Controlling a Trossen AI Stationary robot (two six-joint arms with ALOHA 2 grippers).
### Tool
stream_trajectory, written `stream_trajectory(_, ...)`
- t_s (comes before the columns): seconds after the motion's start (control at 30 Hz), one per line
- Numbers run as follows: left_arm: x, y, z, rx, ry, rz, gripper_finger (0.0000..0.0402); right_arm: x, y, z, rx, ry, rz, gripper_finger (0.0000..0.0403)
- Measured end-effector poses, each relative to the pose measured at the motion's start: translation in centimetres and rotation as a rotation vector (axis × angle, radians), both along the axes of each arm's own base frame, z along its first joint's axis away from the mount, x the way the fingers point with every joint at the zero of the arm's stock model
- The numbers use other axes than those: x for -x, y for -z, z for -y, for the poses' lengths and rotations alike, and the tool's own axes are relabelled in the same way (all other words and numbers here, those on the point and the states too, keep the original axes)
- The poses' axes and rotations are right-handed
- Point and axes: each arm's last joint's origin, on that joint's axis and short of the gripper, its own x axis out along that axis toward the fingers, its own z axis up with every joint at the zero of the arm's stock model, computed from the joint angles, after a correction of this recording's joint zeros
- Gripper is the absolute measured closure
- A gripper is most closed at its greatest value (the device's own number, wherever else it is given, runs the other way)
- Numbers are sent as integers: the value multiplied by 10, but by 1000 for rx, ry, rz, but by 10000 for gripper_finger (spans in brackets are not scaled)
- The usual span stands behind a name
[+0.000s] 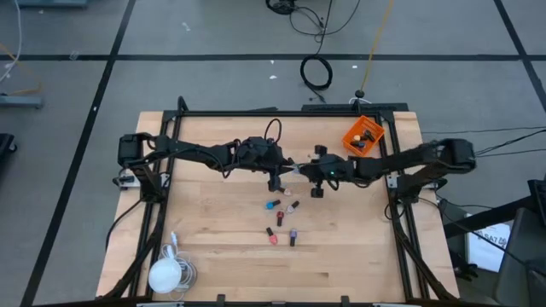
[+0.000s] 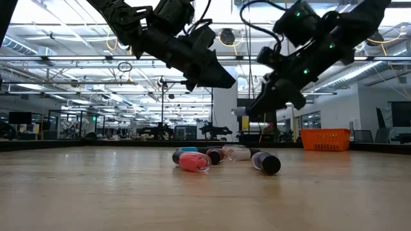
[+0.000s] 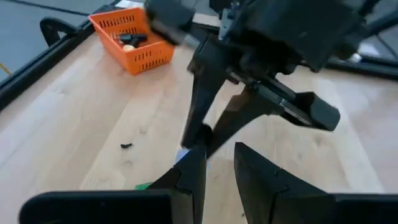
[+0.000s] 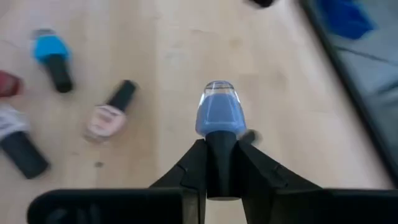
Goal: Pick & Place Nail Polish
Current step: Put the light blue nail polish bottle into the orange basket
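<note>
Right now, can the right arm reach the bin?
Probably yes: the right gripper holds the blue bottle aloft, and the bin sits close beside its arm, nothing between.

Both dark arms reach inward above mid-table, tips nearly meeting. The right gripper (image 4: 221, 163) pinches a small blue bottle's cap. The left gripper (image 3: 219, 169) hangs narrowly parted.

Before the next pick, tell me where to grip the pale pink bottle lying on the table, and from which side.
Take the pale pink bottle by its dark cap, coming straight down and closing across the cap. It lies flat on the table with bare wood on either side of the cap, which looks like its narrowest, straightest part.
</note>
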Motion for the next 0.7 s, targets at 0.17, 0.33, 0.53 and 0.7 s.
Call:
stream_trajectory(0.17, 0, -2, -7, 191, -97, 34, 312, 11, -9, -12, 83, 60, -12, 354)
stream_trajectory(0.33, 2, -2, -13, 327, -145, 36, 249, 17, -12, -20, 151, 113, 8, 354)
stream_trajectory(0.53, 1, -4, -14, 372, -161, 63, 145, 15, -17, -26, 212, 105, 67, 354)
stream_trajectory(0.7, 1, -4, -12, 377, -172, 66, 101, 12, -23, -31, 232, 78, 127, 354)
